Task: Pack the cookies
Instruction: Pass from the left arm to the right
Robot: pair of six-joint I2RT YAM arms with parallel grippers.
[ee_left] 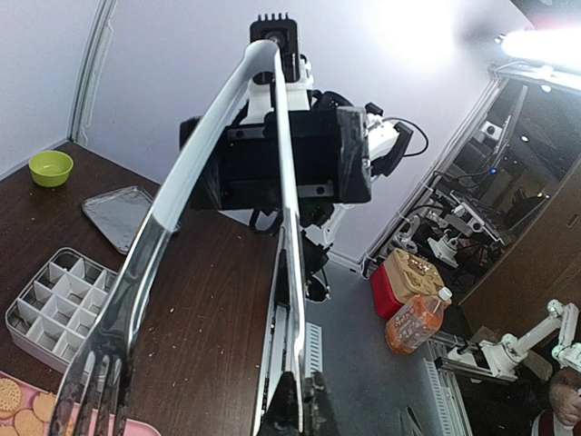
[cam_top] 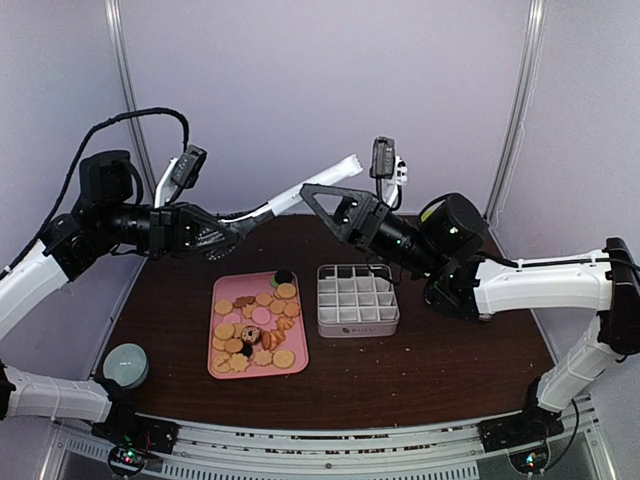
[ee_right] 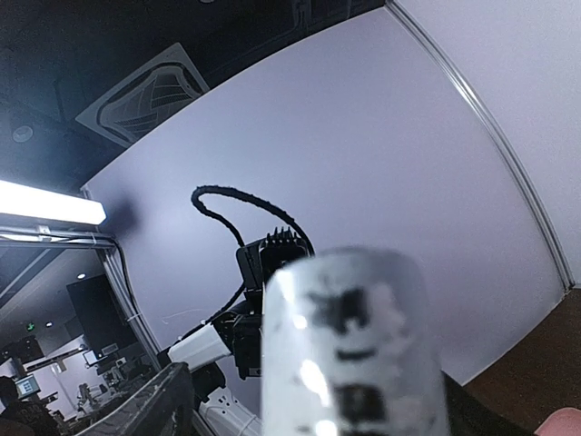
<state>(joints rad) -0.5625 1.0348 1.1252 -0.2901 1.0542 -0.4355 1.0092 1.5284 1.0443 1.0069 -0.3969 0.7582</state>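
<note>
Left gripper point(cam_top: 205, 235) clamps tongs point(cam_top: 290, 200) aloft; right gripper point(cam_top: 318, 200) fingers stand wide around their far end; a skewed handover could drop them onto cookies point(cam_top: 255, 330).

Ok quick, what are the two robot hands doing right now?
Left gripper: shut on the tongs.
Right gripper: open, by the tongs' far end.
</note>
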